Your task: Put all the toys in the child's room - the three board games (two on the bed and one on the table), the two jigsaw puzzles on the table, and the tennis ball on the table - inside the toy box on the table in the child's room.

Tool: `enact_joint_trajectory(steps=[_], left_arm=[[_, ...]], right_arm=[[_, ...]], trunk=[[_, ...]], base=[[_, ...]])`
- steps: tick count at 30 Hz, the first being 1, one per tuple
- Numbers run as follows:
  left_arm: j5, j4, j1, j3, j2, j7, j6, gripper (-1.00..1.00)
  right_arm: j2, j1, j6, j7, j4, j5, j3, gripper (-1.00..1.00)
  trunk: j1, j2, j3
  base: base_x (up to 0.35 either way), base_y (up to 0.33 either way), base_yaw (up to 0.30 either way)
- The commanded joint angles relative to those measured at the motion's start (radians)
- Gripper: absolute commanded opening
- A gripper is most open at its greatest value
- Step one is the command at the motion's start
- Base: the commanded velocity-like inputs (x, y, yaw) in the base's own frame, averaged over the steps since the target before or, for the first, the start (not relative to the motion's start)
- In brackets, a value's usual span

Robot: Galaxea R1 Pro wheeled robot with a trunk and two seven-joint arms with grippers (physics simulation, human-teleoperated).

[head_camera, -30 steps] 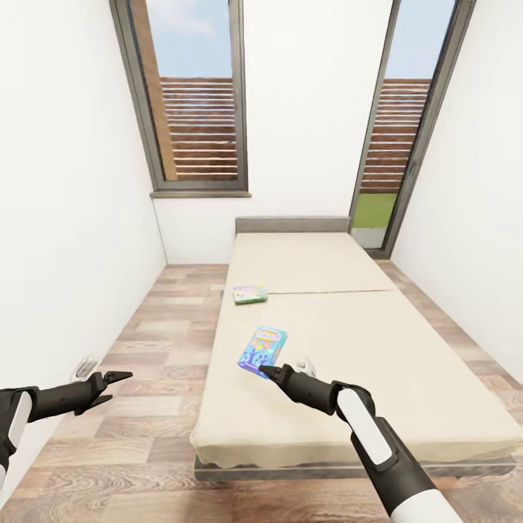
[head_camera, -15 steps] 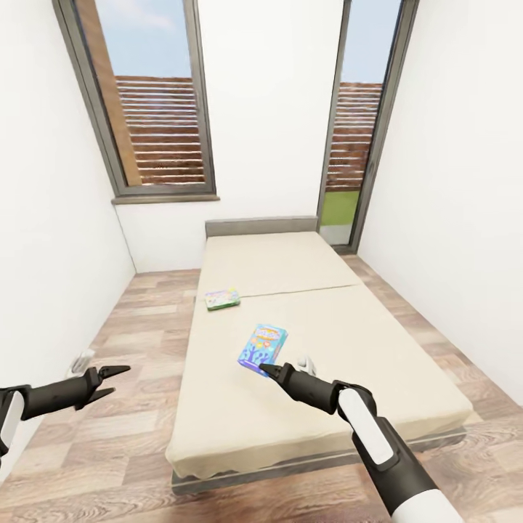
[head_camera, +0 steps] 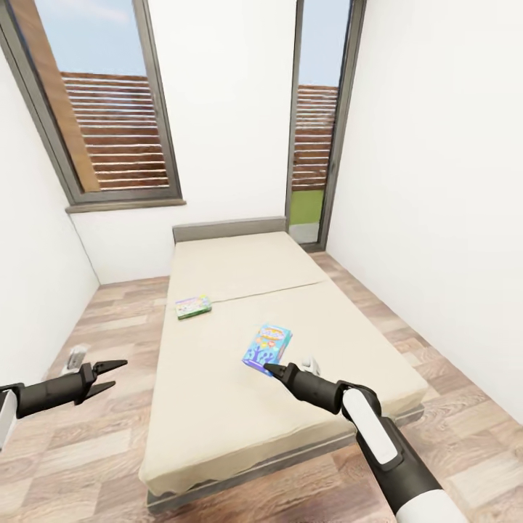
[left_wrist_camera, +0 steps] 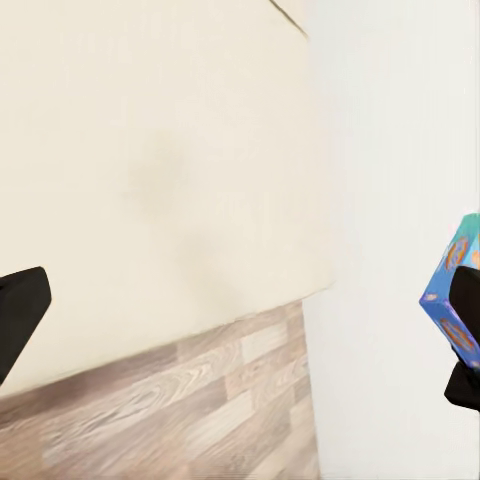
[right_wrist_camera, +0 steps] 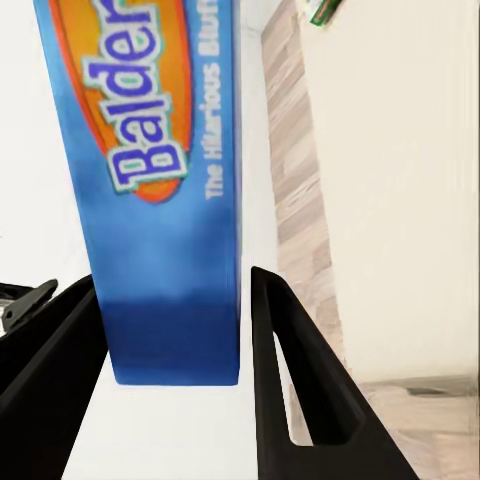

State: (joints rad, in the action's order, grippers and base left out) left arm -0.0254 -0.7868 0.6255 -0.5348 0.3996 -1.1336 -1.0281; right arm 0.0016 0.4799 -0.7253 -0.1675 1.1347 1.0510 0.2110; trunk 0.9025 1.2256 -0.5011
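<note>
The right hand [head_camera: 270, 370] has its two dark fingers [right_wrist_camera: 300, 400] closed against the sides of a blue board game box [head_camera: 266, 347], gripping it at the near end; the box is lifted and tilted, its printed face toward the head camera, above the beige bed [head_camera: 218, 407]. In the right wrist view the box [right_wrist_camera: 165, 200] runs straight out from between the fingers, with an orange logo and white lettering along its length.

Well beyond this hand and toward the left-hand side, a second board game [head_camera: 193, 306], flat with a green edge, lies on the mattress near the bed's edge. It shows as a small green corner [right_wrist_camera: 325, 12] in the right wrist view.

The left hand [head_camera: 112, 370] is held out over the wood-plank floor [head_camera: 94, 450] beside the bed, well apart from the right hand, its fingers spread and nothing between them. Its wrist camera looks across the mattress [left_wrist_camera: 150, 170] toward the blue box [left_wrist_camera: 455, 295].

Past the bed's head stand a white wall, a window [head_camera: 102, 123] and a tall glazed door [head_camera: 316, 123].
</note>
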Motion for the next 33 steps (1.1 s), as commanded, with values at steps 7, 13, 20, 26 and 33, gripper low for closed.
enact_joint_trajectory(steps=[7, 13, 20, 26, 33], left_arm=[[0.000, 0.000, 0.000, 0.001, -0.001, -0.003, -0.006, 1.00], [0.001, 0.000, 0.000, 0.002, -0.006, -0.002, -0.003, 1.00], [0.002, 0.000, 0.000, 0.002, -0.010, 0.002, 0.001, 1.00], [0.002, 0.000, 0.000, 0.003, -0.011, 0.006, 0.002, 1.00], [0.003, 0.000, 0.000, 0.003, -0.011, 0.004, 0.001, 1.00]], right_arm=[[-0.007, 0.001, -0.003, -0.004, -0.001, 0.001, -0.008, -1.00], [-0.007, 0.001, -0.002, -0.004, -0.001, 0.001, -0.008, -1.00], [-0.007, 0.001, -0.002, -0.004, -0.003, 0.001, -0.009, -1.00], [-0.007, 0.002, 0.001, -0.004, -0.003, 0.001, -0.010, -1.00], [-0.007, 0.005, 0.006, -0.006, 0.004, 0.001, -0.008, -1.00]], trunk=[[-0.027, -0.049, 0.021], [-0.050, -0.091, 0.040], [-0.077, -0.140, 0.062], [-0.100, -0.182, 0.081], [-0.127, -0.231, 0.103]], base=[[0.000, 0.000, -0.281], [0.000, 0.000, -0.281], [0.000, 0.000, -0.281], [0.000, 0.000, -0.281], [0.000, 0.000, -0.281]])
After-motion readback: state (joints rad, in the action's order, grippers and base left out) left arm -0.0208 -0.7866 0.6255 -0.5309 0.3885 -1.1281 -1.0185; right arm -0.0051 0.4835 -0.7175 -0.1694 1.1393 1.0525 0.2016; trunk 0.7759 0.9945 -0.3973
